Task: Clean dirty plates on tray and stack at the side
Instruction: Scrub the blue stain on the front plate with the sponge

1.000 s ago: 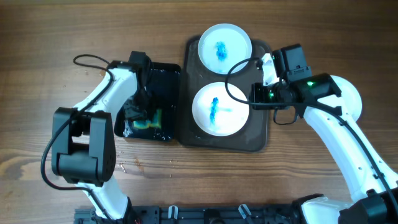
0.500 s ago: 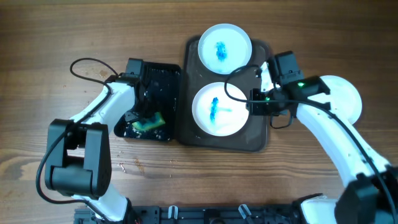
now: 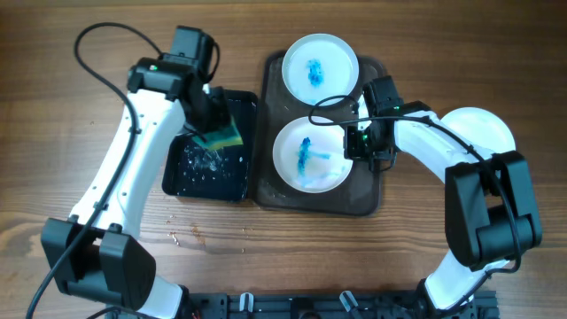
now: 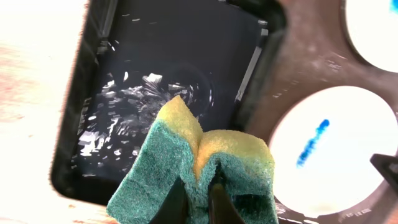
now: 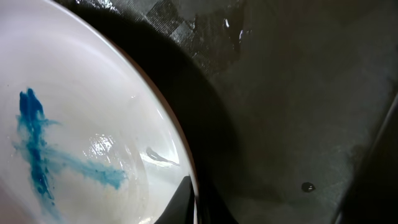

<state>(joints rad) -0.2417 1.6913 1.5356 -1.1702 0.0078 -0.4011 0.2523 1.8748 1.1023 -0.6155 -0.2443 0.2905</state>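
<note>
Since the earlier overhead view, my left gripper (image 4: 198, 190) has risen out of the black tray (image 3: 213, 197) with the sponge (image 4: 161, 168), and my right gripper (image 5: 196, 202) has moved in to the right edge of the near plate (image 3: 314, 177). My left fingers are pinched together on the sponge, folding its yellow body and green scouring face upward; it hangs above the far part of the black tray. That tray holds shallow water (image 4: 124, 112), rippled and glinting. My right fingers are closed on the rim of the near plate, one tip inside the rim and one outside it. The brown tray (image 3: 368, 190), just right of the black tray, holds two plates: the far plate (image 3: 335, 51) at its far end and the near plate at its centre, close together. Each carries a blue smear (image 5: 37, 149) at its middle. The third plate (image 3: 489, 122) lies on the table (image 3: 53, 53) to the right of the brown tray, partly hidden by my right arm; its visible part is plain white.
</note>
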